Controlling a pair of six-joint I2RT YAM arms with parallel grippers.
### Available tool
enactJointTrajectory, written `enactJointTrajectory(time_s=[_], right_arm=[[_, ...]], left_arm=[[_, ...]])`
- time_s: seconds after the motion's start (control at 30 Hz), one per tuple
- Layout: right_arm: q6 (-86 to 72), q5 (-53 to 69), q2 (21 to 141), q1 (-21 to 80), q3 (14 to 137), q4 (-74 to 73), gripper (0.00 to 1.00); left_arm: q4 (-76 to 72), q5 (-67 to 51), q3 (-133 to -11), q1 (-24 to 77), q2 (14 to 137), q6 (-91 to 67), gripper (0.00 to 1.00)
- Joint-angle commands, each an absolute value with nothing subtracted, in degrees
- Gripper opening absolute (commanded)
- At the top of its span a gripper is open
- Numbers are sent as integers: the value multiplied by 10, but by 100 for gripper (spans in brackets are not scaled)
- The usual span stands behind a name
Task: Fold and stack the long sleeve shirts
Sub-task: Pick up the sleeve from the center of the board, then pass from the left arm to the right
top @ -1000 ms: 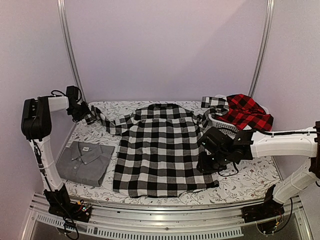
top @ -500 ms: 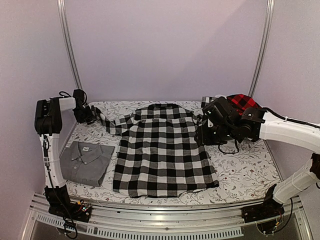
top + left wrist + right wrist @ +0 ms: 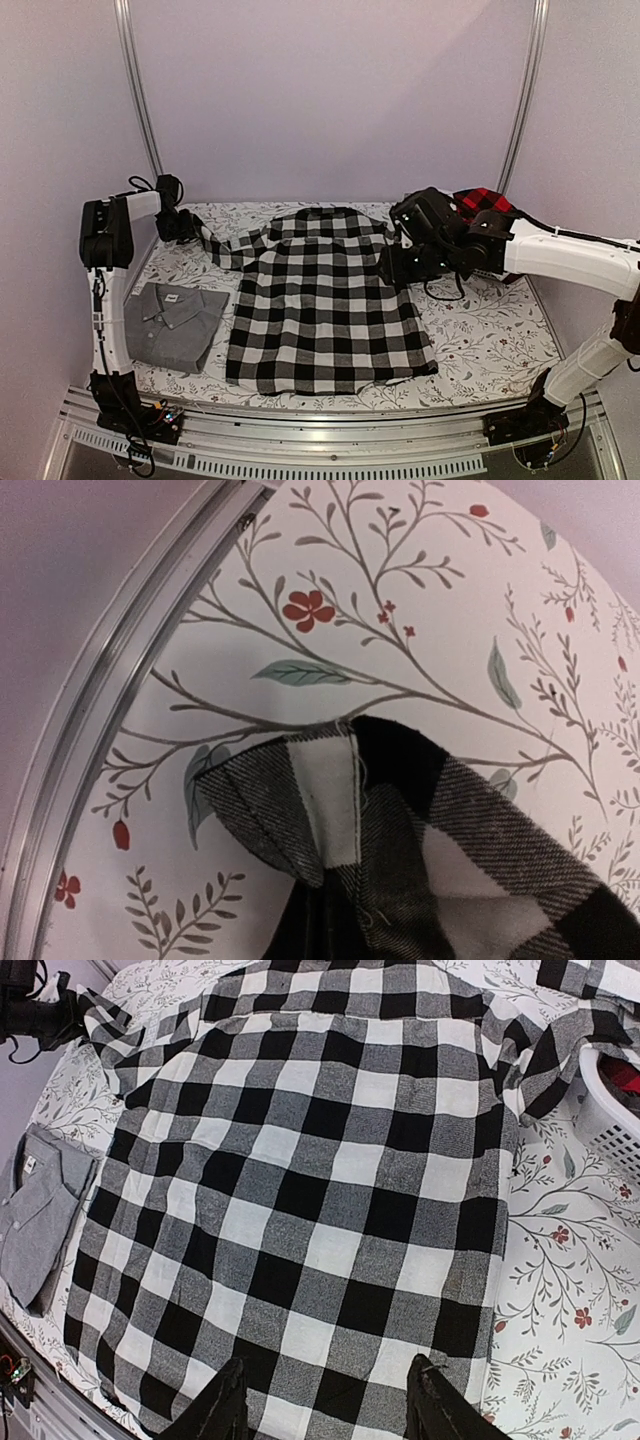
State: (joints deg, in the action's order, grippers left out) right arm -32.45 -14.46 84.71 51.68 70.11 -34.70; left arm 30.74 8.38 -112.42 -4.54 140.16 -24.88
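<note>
The black-and-white check shirt [image 3: 325, 300] lies spread flat mid-table, back up. Its left sleeve runs to the back left corner, where my left gripper [image 3: 182, 226] is shut on the cuff [image 3: 330, 810]; the fingertips show at the bottom of the left wrist view. My right gripper [image 3: 393, 268] hangs open above the shirt's right side, its dark fingertips [image 3: 228, 1405] apart with nothing between them. The grey collared shirt [image 3: 170, 325] sits folded at the front left. The red-and-black shirt [image 3: 487, 205] lies at the back right, partly hidden by the right arm.
A white basket [image 3: 612, 1110] stands at the back right, with the check shirt's right sleeve [image 3: 560, 1030] reaching up to its rim. A metal rail [image 3: 110, 720] edges the table just beside the held cuff. The flowered table cover [image 3: 490, 345] shows front right.
My right arm has swung from the middle right toward the back, over the shirt's right shoulder area. My left gripper has shifted slightly and closed on the sleeve cuff.
</note>
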Motion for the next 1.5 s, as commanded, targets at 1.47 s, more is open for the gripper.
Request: enactJointTrajectory(time_s=[1.47], right_arm=[[-272, 143, 1020, 441, 756, -7, 66]], left_arm=[[-40, -374, -669, 326, 978, -254, 0]])
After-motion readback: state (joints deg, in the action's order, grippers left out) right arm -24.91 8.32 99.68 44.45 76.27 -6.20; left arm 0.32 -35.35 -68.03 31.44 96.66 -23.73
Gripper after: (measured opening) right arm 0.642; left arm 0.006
